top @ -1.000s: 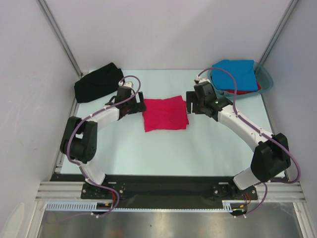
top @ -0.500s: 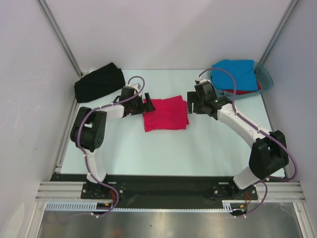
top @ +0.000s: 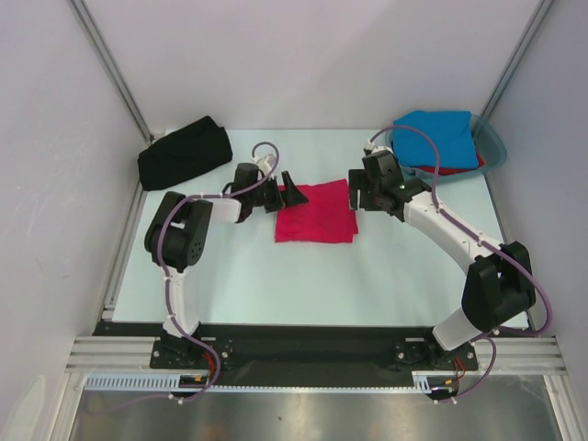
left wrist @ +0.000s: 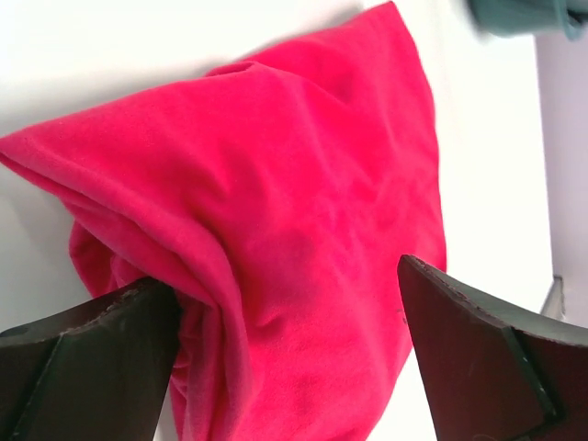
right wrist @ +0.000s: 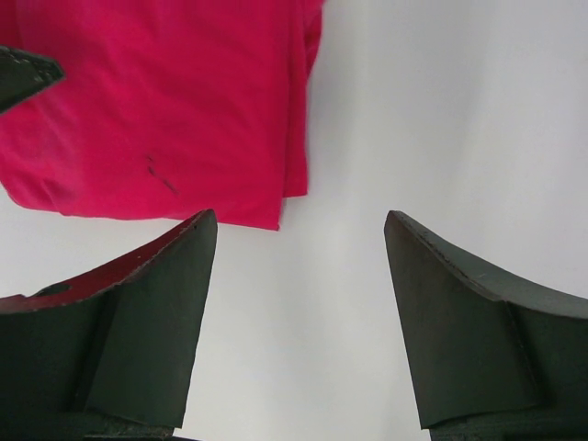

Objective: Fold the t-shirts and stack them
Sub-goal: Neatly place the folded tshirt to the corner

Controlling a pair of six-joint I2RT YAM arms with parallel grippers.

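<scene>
We've got the left tool (top: 285, 195) spread around the bunched edge of the crimson-pink t-shirt (top: 317, 213), right tool (top: 353, 195) spread, empty; pinch one layer and we wreck the fold.

A robotics lab cell: white panel walls (top: 303, 55) and aluminium frame (top: 110, 64).

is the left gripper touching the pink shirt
Touching. The left wrist view shows the crimson-pink shirt bunched up against one finger of the open left gripper.
</scene>
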